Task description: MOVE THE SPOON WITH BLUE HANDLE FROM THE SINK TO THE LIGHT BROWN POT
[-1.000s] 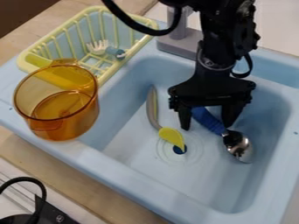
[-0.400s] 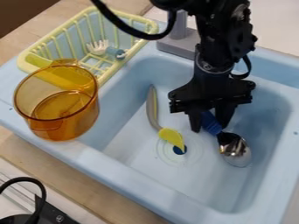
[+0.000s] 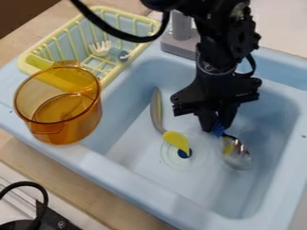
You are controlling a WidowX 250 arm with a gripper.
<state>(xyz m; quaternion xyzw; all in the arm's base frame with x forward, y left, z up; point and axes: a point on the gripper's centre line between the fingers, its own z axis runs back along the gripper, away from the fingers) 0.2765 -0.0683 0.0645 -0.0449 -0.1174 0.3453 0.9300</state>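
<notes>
The sink (image 3: 129, 185) sits on the bench (image 3: 36, 159), with the rack (image 3: 24, 59) at its far left corner. The pot (image 3: 63, 108) stands at the sink's left edge, well apart from the end effector (image 3: 217, 128), which is closed around the blue handle of the spoon (image 3: 237, 155), inside the sink's right half. The bowl points out from beneath it, long axis slanting toward the near right, away from the pot; the carry likely needs a lift over the left wall. Since the earlier frame the fingers have drawn together and the bowl has shifted slightly left.
</notes>
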